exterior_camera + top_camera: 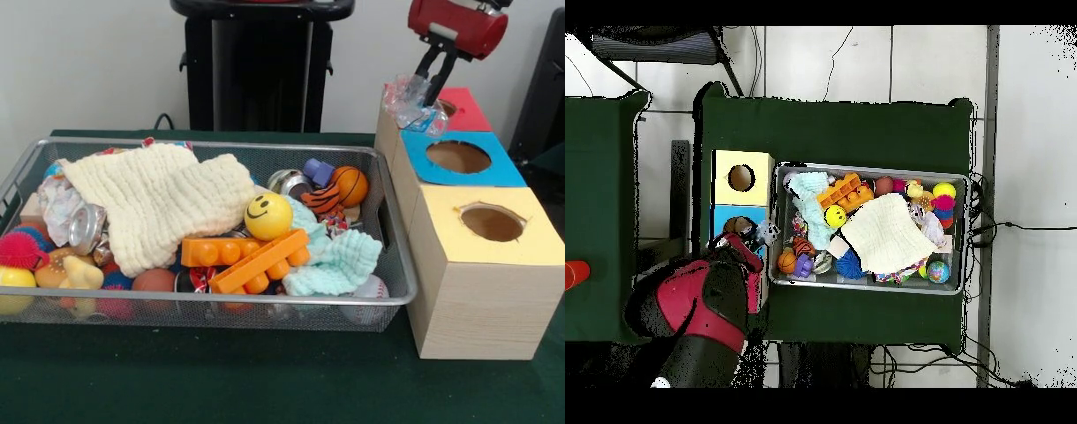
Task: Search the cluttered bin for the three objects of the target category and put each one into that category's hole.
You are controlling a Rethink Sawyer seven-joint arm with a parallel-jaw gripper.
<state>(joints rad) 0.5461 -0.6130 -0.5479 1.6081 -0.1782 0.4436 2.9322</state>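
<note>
holding a crumpled piece of clear plastic (411, 104) between the black fingers of the gripper (432, 91), clamped shut on it, high over the row of boxes at the right; hanging just beside the blue-topped hole (458, 156), at the blue box's edge on the bin side, so presumably still moving on the way to a drop rather than released, since the plastic is not yet centred on the blue opening; needing a small shift to the right, away from the bin, before letting go; yellow-topped hole (492, 223) nearest, unused. wire mesh bin (399, 296) left of the boxes, heaped with a cream cloth (159, 199), a yellow smiley ball (267, 215), orange building bricks (256, 259), a mint cloth (340, 261), a small basketball (350, 185), a crushed can (86, 228); possibly more wrinkled plastic at the far-left corner under the cloth, though hard to tell. no brand or legible writing anywhere; only the smiley face printed on the ball.
</note>
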